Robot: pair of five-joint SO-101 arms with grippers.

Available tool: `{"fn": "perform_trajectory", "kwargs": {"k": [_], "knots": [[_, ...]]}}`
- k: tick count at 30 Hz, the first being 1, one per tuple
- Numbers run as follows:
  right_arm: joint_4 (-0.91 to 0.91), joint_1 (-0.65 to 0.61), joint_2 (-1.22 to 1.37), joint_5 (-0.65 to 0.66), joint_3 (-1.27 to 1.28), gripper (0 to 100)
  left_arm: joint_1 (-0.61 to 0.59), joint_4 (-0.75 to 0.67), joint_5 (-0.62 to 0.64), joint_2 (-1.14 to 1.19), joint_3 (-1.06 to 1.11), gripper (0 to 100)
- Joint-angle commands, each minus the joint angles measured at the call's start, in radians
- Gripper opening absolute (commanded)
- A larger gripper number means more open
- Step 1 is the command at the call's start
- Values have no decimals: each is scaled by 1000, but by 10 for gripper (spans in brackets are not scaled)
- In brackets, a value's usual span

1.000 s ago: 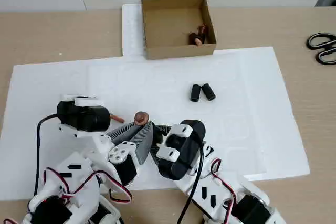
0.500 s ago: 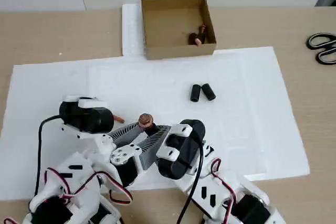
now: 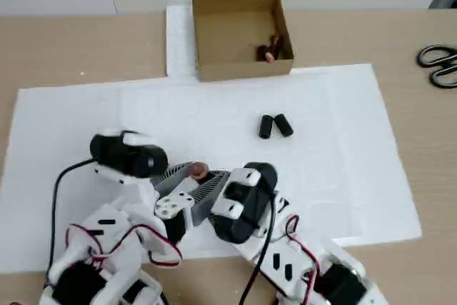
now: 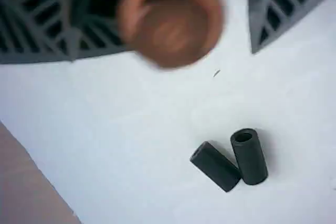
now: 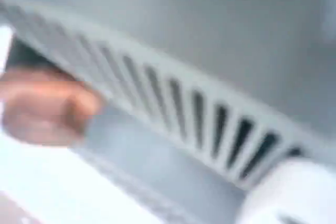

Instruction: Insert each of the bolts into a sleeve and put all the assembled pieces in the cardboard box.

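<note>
A copper-headed bolt (image 3: 196, 170) with a black sleeve (image 4: 100, 3) behind its head hangs where the two grippers meet, near the front of the white sheet. My left gripper (image 4: 189, 51) is open. Its ribbed fingers (image 4: 283, 9) stand on either side of the bolt head (image 4: 170, 19), with a gap on one side. My right gripper (image 3: 208, 178) comes in from the right and looks shut on the bolt, seen close up as a copper blur (image 5: 42, 108). Two loose black sleeves (image 3: 274, 126) lie side by side further back. The cardboard box (image 3: 239, 69) at the back holds assembled pieces (image 3: 270, 49).
A white foam sheet (image 3: 343, 176) covers the work area on the wooden table. Black scissors (image 3: 439, 64) lie at the far right edge. Both arm bases and their cables crowd the front edge.
The left gripper's jaws have spread apart around the bolt. The left arm has shifted right and forward, and the bolt now sits slightly lower and closer to the right gripper.
</note>
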Motion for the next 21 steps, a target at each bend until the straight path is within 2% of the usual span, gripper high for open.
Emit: {"fn": "perform_trajectory", "kwargs": {"k": [1, 13, 21], "knots": [[-61, 4, -19, 9, -32, 3, -11, 5, -25, 11, 16, 200], [-67, 27, -19, 6, -9, 3, -12, -77, -17, 12, -125, 200], [-61, 30, -18, 8, 5, 3, -38, -152, -17, 14, -134, 200]]}}
